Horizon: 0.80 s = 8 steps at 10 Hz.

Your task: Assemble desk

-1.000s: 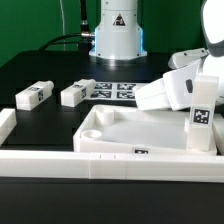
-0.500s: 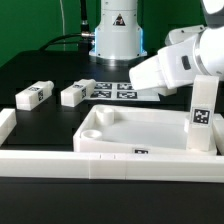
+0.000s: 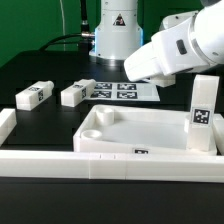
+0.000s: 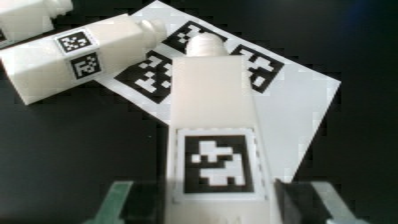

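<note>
Wrist view shows the end effector point(image 4: 217, 206) part-way closed with a desk leg point(image 4: 214, 110) running lengthwise between its two fingers point(image 4: 125, 200). The leg's square tag faces the camera and its round peg end points away, though the exact pad contact is cut off at the frame edge. Behind that leg lies the marker board point(image 4: 302, 95) on the dark worktop point(image 4: 54, 150), so the held part hangs above the board rather than above the tray. In the exterior view the arm point(image 3: 175, 50) enters from the upper corner on the exterior view's right and slants down toward the exterior view's left. Its white wrist is tilted and its low end sits over the marker board, clear of the desk top point(image 3: 140, 130) – the fingers themselves cannot be made out there. The desk top lies flat near the front, just behind the long white rail point(image 3: 110, 168). An upright leg point(image 3: 203, 115) stands in its corner on the exterior view's right, tag facing the camera. Two more legs lie on their sides on the worktop toward the exterior view's left, apart from each other – the far-left leg point(image 3: 33, 95) and the nearer leg point(image 3: 75, 94), which is just beside the marker board.
</note>
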Available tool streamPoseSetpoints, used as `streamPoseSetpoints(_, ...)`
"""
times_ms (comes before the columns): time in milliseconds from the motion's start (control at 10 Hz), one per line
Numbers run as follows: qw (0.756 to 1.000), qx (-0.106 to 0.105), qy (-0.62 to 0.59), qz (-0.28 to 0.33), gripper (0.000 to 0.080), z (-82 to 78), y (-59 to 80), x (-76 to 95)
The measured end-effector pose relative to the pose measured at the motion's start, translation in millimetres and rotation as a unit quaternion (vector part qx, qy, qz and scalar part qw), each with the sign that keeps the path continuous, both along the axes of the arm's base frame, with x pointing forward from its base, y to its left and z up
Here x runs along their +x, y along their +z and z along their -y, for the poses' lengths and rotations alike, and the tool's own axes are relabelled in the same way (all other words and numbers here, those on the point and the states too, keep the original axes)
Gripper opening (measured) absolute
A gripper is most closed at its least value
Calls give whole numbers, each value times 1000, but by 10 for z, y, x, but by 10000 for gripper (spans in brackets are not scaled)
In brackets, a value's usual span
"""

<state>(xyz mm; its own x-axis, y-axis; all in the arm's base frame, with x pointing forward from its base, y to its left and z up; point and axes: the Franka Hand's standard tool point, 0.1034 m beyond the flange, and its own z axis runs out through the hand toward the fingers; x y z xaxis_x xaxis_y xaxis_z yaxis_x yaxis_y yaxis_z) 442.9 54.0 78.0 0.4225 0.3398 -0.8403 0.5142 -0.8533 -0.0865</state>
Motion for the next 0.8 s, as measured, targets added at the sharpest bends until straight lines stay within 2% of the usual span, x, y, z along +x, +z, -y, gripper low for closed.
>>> streamPoseSetpoints(100, 1000, 15, 5, 22, 290, -4, -55, 82)
streamPoseSetpoints(200, 998, 33, 8, 56, 290, 20, 44, 230)
streamPoseSetpoints(300, 995, 46, 4, 92, 290, 82, 237, 309)
streamPoseSetpoints(400, 993, 53, 2, 103, 290, 148, 371, 313)
streamPoseSetpoints(500, 989, 69, 3, 128, 290, 200, 477, 407)
streamPoseSetpoints(600, 980, 90, 4, 179, 290, 197, 459, 479)
streamPoseSetpoints(800, 967, 112, 2, 230, 290, 220, 453, 496)
